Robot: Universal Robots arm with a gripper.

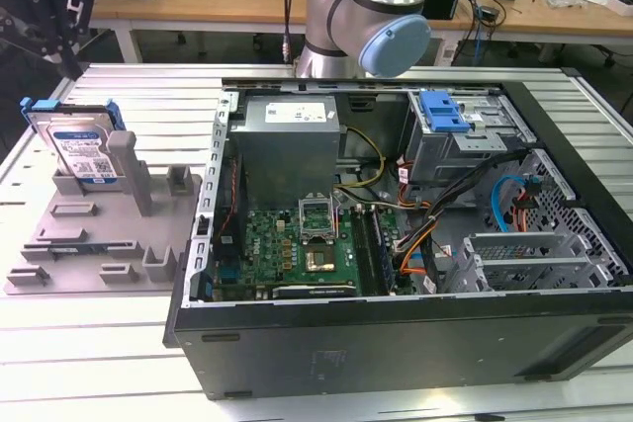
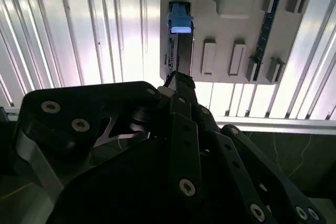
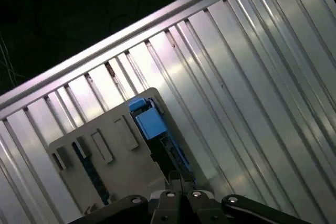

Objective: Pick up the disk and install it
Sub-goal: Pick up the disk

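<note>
Exterior view: the disk [image 1: 81, 150], a flat silver-grey hard drive with a white-and-blue label and a bright blue plastic frame, stands on its edge in a slot of the pale grey plastic fixture tray [image 1: 109, 244], at the exterior view's left. I think it is kept upright so that both flat faces stay free for a grasp from above. The black open computer case [image 1: 396, 338] lies on its side on the ribbed aluminium tabletop [image 1: 99, 353], just beside the tray. It probably lies this way so that its drive cage with the blue latch [image 1: 443, 111] can be reached from above. The disk is not yet picked up.

Second wrist view: the black end effector [image 2: 176, 80] hangs above the tray and points toward the top edge of the disk [image 2: 180, 22]. It looks apart from the disk.

First wrist view: the tips of the end effector [image 3: 178, 179] look drawn together, with nothing between them. The disk [image 3: 155, 124] is seen edge-on beyond them, in line with them, which I judge to be an alignment for the grasp.
</note>
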